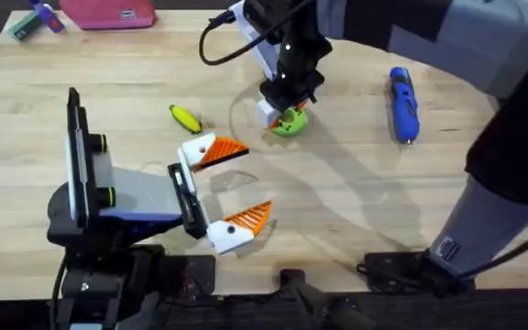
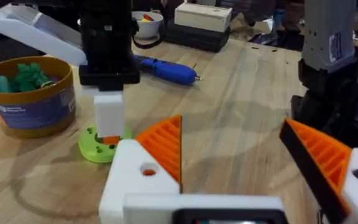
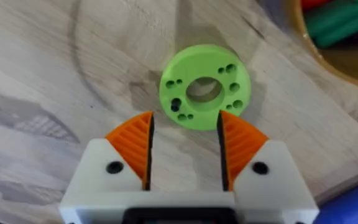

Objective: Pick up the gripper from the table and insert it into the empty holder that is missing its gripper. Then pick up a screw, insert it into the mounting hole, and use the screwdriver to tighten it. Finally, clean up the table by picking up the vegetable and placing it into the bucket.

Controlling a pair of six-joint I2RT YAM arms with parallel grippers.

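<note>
The right pincer [image 1: 288, 108] hangs directly over the green disc [image 1: 290, 123], pointing down at the tabletop [image 1: 356, 202]; in the right wrist view its two orange ribbed pads [image 3: 135, 143] stand parted with a clear gap between them, just short of the disc's rim, gripping nothing; the disc [image 3: 205, 87] lies flat, with a central bore and small holes around it.

The left pincer [image 1: 232, 183] lies nearer the arm bases than the disc, its white mounts and orange wedges spread wide apart, gripping nothing; in the left wrist view the right pincer [image 2: 109, 118] stands upright over the disc [image 2: 98, 144], beyond the left pincer's own orange pads [image 2: 163, 146].

The vegetable [image 1: 186, 117], yellow with a green end, lies on the tabletop to the left of the disc, apart from it; the screwdriver [image 1: 402, 104], blue with a thin tip, lies to the right of the disc, well apart.

The bucket [image 2: 30, 99], blue with a yellow-orange rim, stands just beside the disc in the left wrist view; green toy pieces [image 2: 23, 76] sit inside it.
</note>
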